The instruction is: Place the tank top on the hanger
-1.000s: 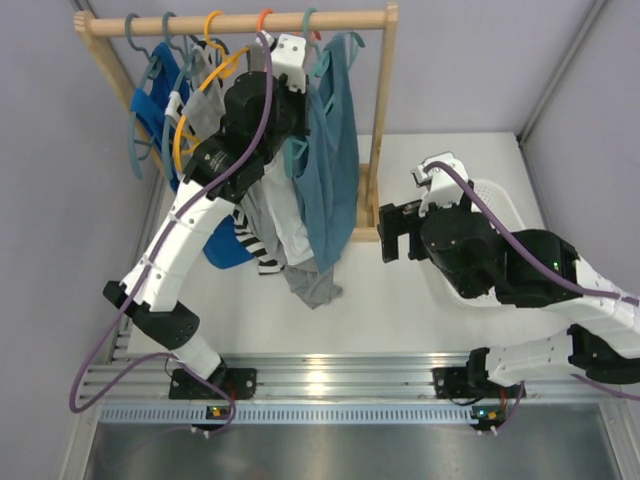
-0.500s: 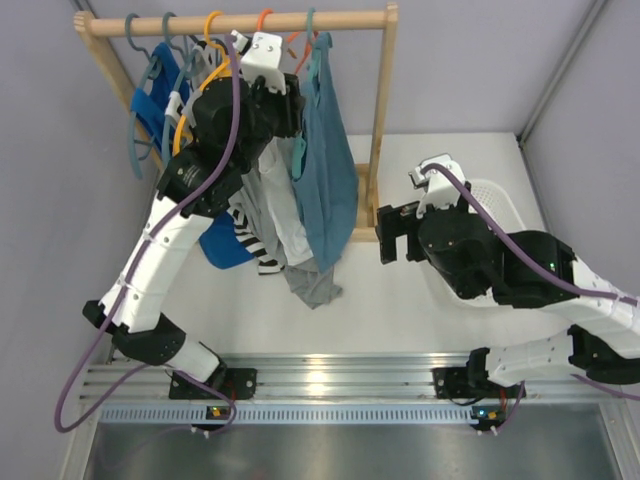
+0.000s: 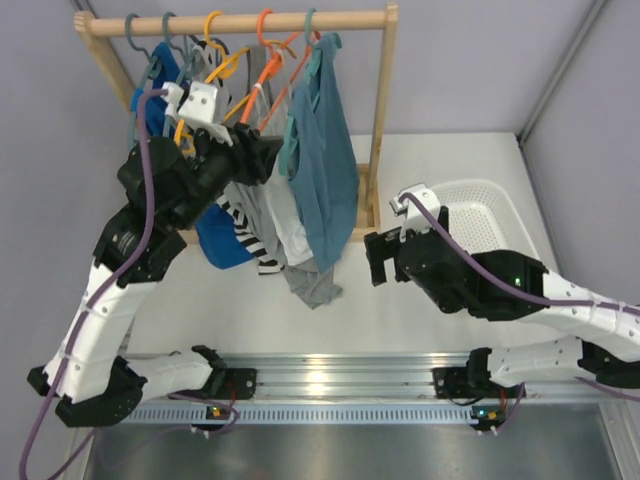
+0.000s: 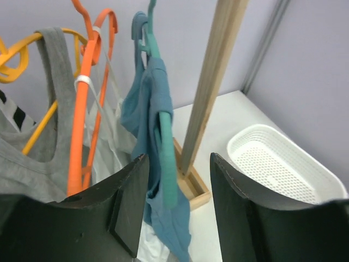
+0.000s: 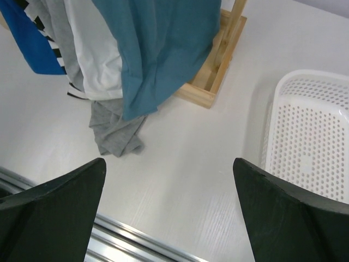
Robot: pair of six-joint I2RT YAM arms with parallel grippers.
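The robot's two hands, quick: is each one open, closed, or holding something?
Left hand: open, holding nothing.
Right hand: open wide, holding nothing.

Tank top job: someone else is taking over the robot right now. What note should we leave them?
Left gripper: open, empty, facing the hanger.
Right gripper: open, empty, over the table by the white basket.
Tank top: hangs on the light teal hanger, hooked on the wooden rail.
Done: the hanging, it seems.
Left: maybe check the fabric sits evenly, then draw both arms back.
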